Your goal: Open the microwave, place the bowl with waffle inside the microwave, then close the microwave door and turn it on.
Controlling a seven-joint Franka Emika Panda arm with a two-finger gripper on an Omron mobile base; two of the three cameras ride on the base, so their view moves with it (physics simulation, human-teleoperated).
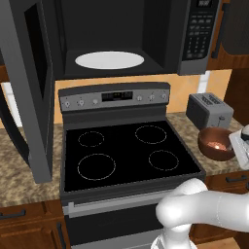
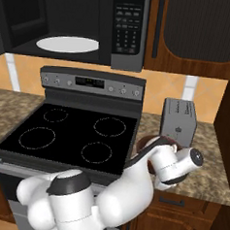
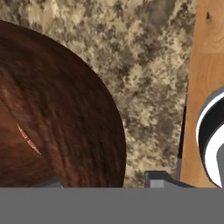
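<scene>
The microwave [image 1: 160, 34] hangs above the stove with its door [image 1: 29, 87] swung wide open to the left, baring the white turntable plate [image 1: 109, 60]. The reddish-brown bowl [image 1: 216, 143] sits on the counter right of the stove, with the pale waffle [image 1: 217, 146] inside it. My gripper [image 3: 104, 180] is low over the bowl's [image 3: 65, 122] rim and open. One fingertip stands inside the bowl and the other fingertip [image 3: 159, 179] outside it, a small gap from the wall. In the right base view my hand [image 2: 174, 165] covers most of the bowl.
A grey toaster [image 1: 209, 109] stands just behind the bowl. The black stove [image 1: 126, 151] fills the middle, below the microwave opening. The keypad [image 1: 199, 29] is on the microwave's right side. Wooden cabinets [image 2: 200, 30] flank it on the right.
</scene>
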